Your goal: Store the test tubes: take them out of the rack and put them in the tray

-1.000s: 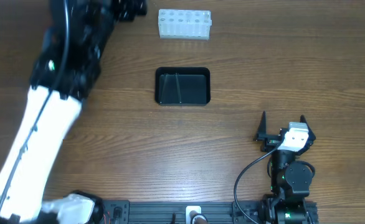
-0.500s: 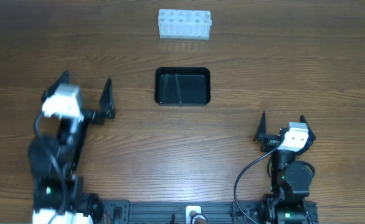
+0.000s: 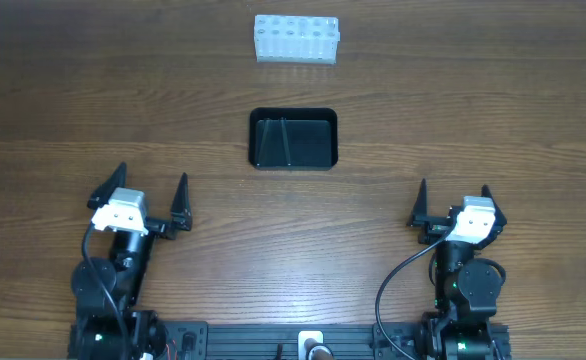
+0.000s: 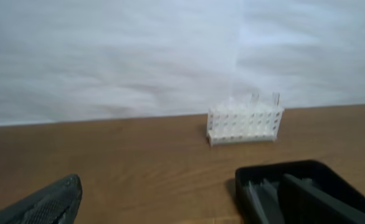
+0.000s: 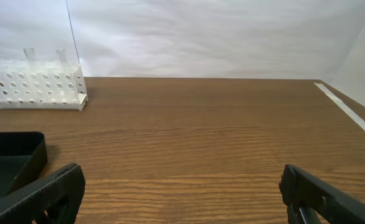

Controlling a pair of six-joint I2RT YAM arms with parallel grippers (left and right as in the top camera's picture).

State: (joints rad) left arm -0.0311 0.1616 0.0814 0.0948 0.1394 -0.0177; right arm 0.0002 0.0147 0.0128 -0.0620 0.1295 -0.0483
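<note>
The clear test tube rack (image 3: 296, 39) stands at the far middle of the table, and two tubes (image 4: 255, 98) (image 5: 28, 55) stick up from one end of it. The black tray (image 3: 293, 139) lies in front of the rack; a thin pale line runs across its inside, and I cannot tell whether it is a tube. My left gripper (image 3: 151, 182) sits open and empty near its base, well short and left of the tray (image 4: 301, 186). My right gripper (image 3: 454, 190) is open and empty near its own base, short and right of the tray (image 5: 11, 158).
The rack (image 4: 243, 120) (image 5: 36, 87) stands before a white backdrop at the table's far edge. A pale tape strip (image 5: 350, 112) marks the wooden table top far to the right. Bare wood lies between both grippers and the tray.
The left arm has pulled back from high up near the rack's left side to a low pose by its base, fingers open. The right arm has kept still.
</note>
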